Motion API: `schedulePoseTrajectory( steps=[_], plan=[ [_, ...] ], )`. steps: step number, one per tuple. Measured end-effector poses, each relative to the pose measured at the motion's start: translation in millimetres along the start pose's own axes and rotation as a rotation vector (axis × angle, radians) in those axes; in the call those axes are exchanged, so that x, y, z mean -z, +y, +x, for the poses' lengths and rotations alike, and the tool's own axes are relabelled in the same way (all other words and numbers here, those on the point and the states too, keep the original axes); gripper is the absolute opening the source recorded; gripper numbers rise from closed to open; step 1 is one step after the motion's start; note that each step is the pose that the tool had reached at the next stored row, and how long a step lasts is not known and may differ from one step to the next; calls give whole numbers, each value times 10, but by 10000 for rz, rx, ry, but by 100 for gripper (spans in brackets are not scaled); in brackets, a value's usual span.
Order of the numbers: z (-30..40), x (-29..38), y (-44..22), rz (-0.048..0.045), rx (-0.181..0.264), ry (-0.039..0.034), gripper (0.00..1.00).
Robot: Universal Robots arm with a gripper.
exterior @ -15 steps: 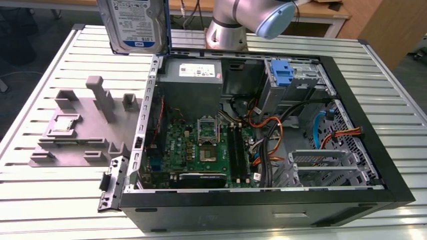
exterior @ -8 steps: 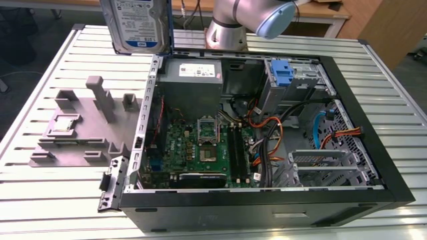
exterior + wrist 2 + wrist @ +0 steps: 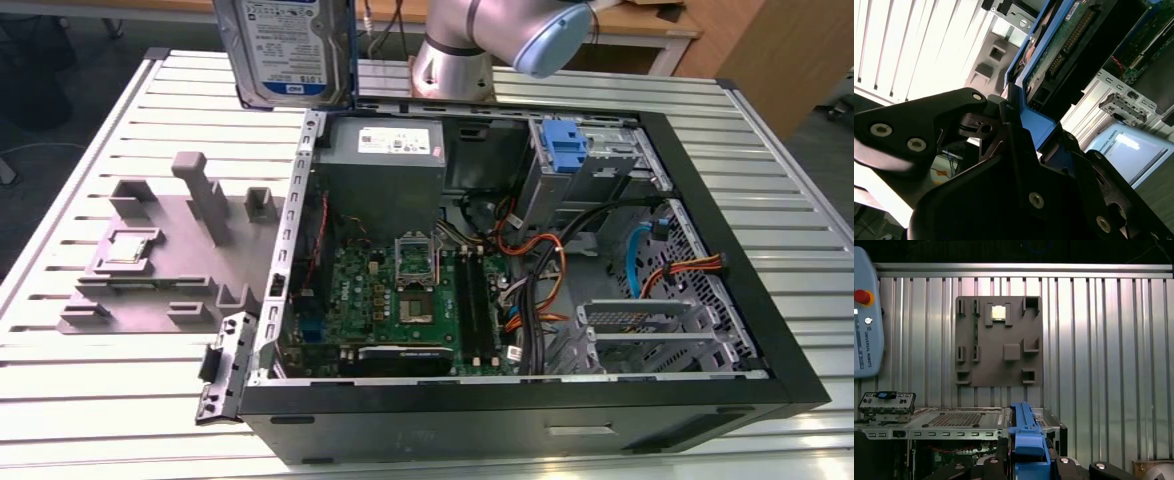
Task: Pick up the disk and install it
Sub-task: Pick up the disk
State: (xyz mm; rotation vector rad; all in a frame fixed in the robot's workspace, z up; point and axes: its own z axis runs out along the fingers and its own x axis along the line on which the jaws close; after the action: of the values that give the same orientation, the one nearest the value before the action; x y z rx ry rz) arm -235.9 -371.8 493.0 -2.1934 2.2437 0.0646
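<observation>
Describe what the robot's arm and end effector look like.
The arm is a silver-grey tube with a rounded light-blue joint cap. The end effector is matte black and angular, its plates fastened by silver screws.

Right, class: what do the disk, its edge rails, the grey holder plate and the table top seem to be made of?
The disk: silver-grey metal casing with a dull sheen, and a paper-like label. Its rails: blue plastic with a smooth moulded look. The holder plate: matt grey with no shine, probably plastic, perhaps printed. The table: ribbed pale metal, likely aluminium, brightly reflective.
</observation>
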Motion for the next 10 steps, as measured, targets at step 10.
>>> schedulePoseTrajectory(
  steps=[10],
  plan=[
    [29,1,-25,0,0,0,37]
  ],
)
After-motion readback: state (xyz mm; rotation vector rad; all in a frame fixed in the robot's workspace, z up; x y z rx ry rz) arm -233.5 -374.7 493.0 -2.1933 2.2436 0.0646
